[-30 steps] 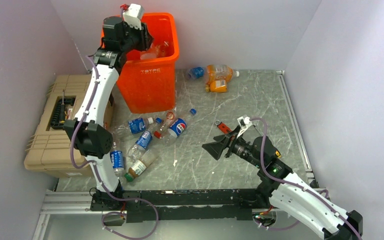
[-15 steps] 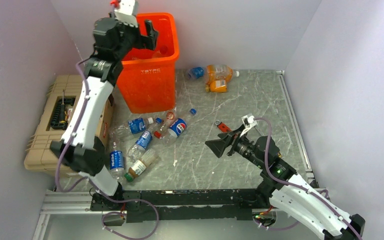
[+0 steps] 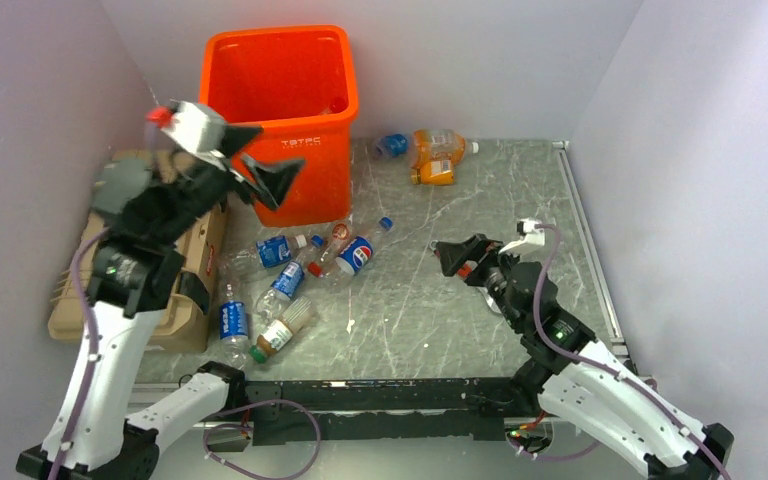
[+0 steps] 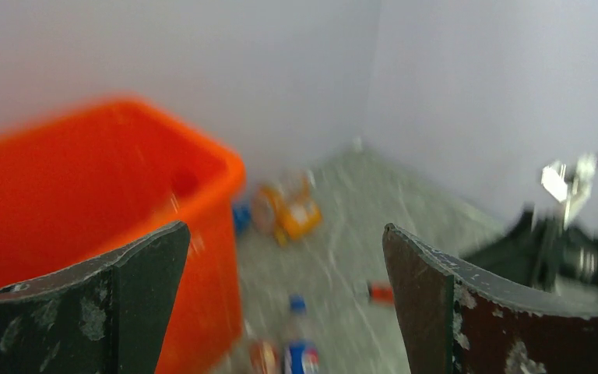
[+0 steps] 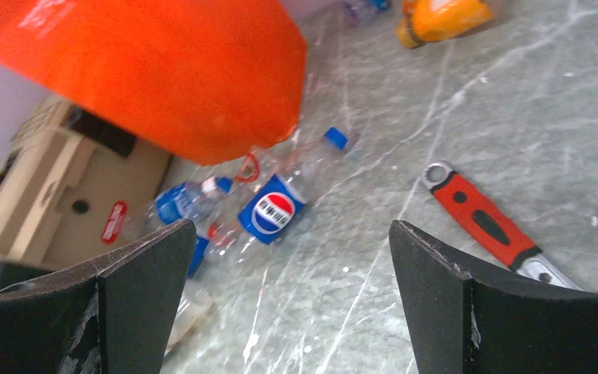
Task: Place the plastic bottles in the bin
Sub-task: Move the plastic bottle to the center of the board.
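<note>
The orange bin (image 3: 278,100) stands at the back left. Several plastic bottles (image 3: 285,275) lie in a cluster on the floor in front of it, among them a clear Pepsi bottle (image 3: 355,252) (image 5: 274,209). Two orange bottles (image 3: 435,155) (image 4: 292,210) and a blue-labelled one (image 3: 392,146) lie behind, right of the bin. My left gripper (image 3: 270,160) (image 4: 284,230) hangs open and empty in the air just in front of the bin's front left corner. My right gripper (image 3: 457,257) (image 5: 291,226) is open and empty, well above the floor right of the cluster.
A red-handled wrench (image 5: 487,222) (image 4: 381,292) lies on the floor by the right gripper. A tan ribbed toolbox case (image 3: 70,300) sits along the left wall beside the bin. Walls close in the left, back and right sides.
The left gripper, shut on a clear bottle over the bin, opened, and the arm swung back and up in front of the bin. The right gripper shifted right, over the wrench.
</note>
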### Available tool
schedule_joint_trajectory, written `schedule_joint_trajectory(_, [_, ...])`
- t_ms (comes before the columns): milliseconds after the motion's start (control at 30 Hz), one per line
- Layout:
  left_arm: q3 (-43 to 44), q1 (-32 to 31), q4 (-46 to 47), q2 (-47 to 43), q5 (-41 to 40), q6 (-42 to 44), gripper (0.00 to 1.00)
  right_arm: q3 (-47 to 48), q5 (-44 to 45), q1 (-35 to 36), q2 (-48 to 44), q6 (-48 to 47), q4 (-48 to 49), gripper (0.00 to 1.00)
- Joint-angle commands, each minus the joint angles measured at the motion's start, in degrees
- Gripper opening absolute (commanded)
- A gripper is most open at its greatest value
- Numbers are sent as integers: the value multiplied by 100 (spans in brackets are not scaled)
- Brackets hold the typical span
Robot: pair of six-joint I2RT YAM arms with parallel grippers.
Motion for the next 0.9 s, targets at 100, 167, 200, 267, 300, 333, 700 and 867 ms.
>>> schedule_joint_trajectory(100, [-1726, -761, -1693, -279, 402, 595, 99, 66, 598, -113, 956, 373, 710, 99])
schedule_joint_trajectory(167, [-2288, -812, -1597, -468, 336, 508, 98, -47, 163, -164, 1375, 446, 1226, 99])
schedule_joint_trajectory(200, [-2560, -821, -1512, -566, 315, 454, 98, -63, -58, -188, 1650, 458, 1382, 99])
schedule_joint_trajectory(267, [-2994, -830, -1374, -737, 262, 347, 98, 40, -529, -209, 2390, 431, 1571, 98])
schedule_joint_trajectory(300, [-3181, -830, -1307, -811, 158, 243, 99, 134, -790, -212, 2743, 375, 1645, 98])
schedule_joint_trajectory(333, [-3365, -830, -1245, -872, 28, 137, 99, 221, -990, -212, 3060, 387, 1685, 97])
schedule_joint_trajectory(700, [-3596, -830, -1665, -643, -1579, -485, 97, 1016, -1685, -274, 5477, 1725, 2642, 95])
schedule_joint_trajectory(867, [-3711, -830, -1524, -777, -1389, -590, 97, 1565, -1686, -265, 6422, 2405, 2873, 96])
